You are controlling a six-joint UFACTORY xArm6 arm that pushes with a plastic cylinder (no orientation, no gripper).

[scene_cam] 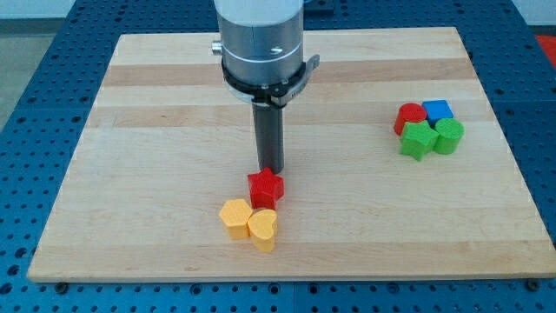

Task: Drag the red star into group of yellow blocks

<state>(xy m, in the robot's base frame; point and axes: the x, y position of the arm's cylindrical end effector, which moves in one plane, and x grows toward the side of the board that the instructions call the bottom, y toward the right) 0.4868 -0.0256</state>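
Step in hand: the closing push, by my reading; the red star (266,187) already sat against the yellow group.
Red star: near the bench (156,104) centre, low in the view, touching the yellow heart (263,228) below it and just beside the yellow hexagon-like block (234,217).
My tip (268,169): at the star's upper edge, apparently in contact, on the side away from the yellows.
Jaws: none fitted; the arm ended in a plain rod, so there was nothing to open or close.
Next move: probably only a short nudge toward the view's bottom, gentle enough not to scatter the yellows.
Containers: none seen; nothing was held in anything.
Other blocks: a red block (409,116), blue block (438,109) and two green blocks (418,139) (449,136) were clustered at the view's right, well apart.
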